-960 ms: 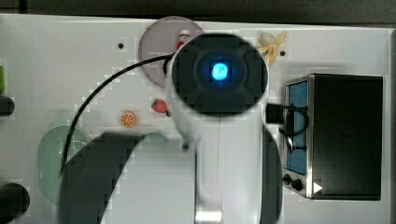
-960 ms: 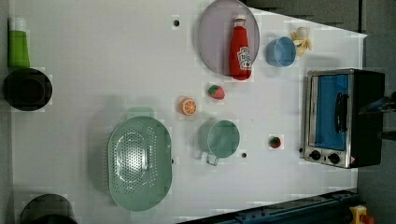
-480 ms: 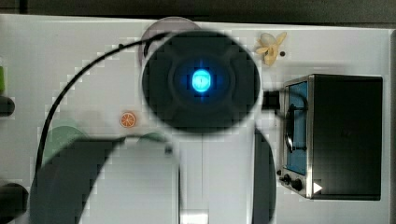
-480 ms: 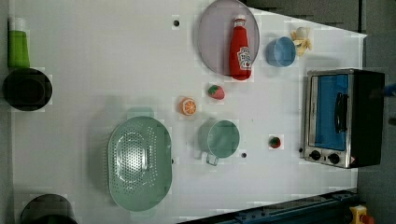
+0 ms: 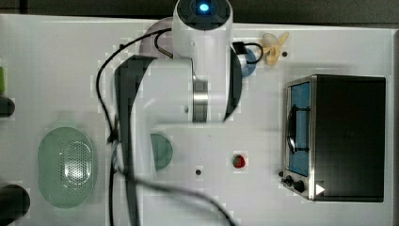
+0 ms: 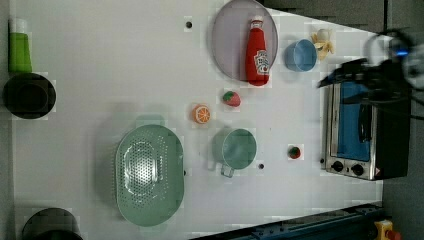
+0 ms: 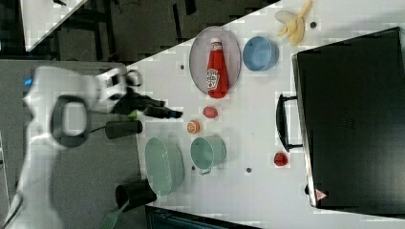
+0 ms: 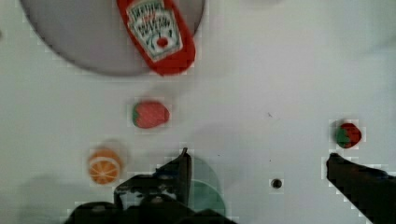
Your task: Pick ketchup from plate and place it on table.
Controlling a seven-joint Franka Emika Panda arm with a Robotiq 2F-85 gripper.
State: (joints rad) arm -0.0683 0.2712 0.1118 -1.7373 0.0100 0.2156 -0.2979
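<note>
Red plastic ketchup bottle point(image 6: 257, 51) lies on the lilac-grey round plate point(image 6: 227, 45); the open black gripper point(image 8: 257, 182), still approaching, must descend over it.

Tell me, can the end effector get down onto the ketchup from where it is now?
Probably yes. The ketchup lies flat on the plate with nothing over it. The strawberry and blue bowl sit apart from it. The end effector hangs open above the table, short of the bottle.
</note>
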